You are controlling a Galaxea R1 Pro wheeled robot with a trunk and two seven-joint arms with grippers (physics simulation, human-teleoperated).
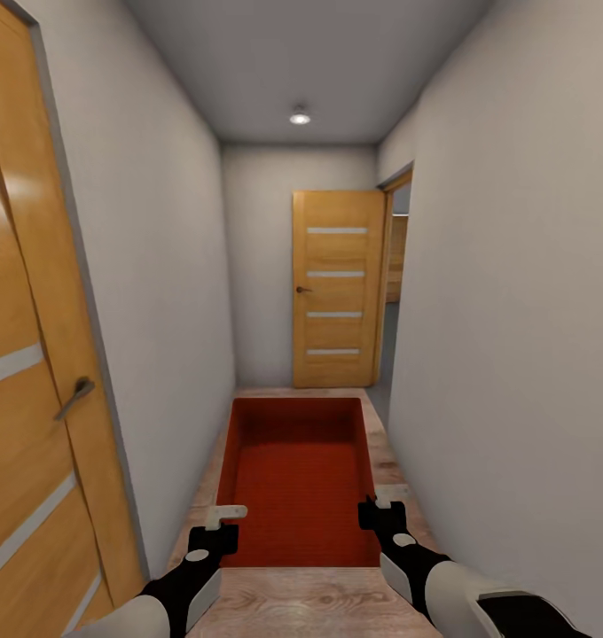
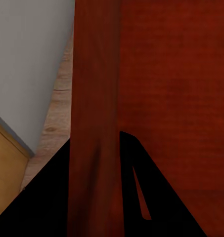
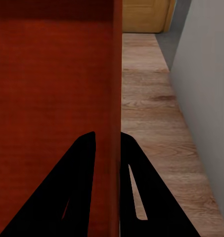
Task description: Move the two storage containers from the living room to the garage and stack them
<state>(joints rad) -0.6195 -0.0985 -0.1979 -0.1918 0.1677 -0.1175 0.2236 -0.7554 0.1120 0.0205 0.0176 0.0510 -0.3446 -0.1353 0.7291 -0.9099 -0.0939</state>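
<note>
You are mid-transit in a wood-floored hallway: left claw and right claw each clamp a side wall of one red-orange open-top storage container; garage placement and stacking remain.

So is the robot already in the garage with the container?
No: the storage container is carried over light wood planks in a white-walled hallway, not over dark grey concrete.
</note>
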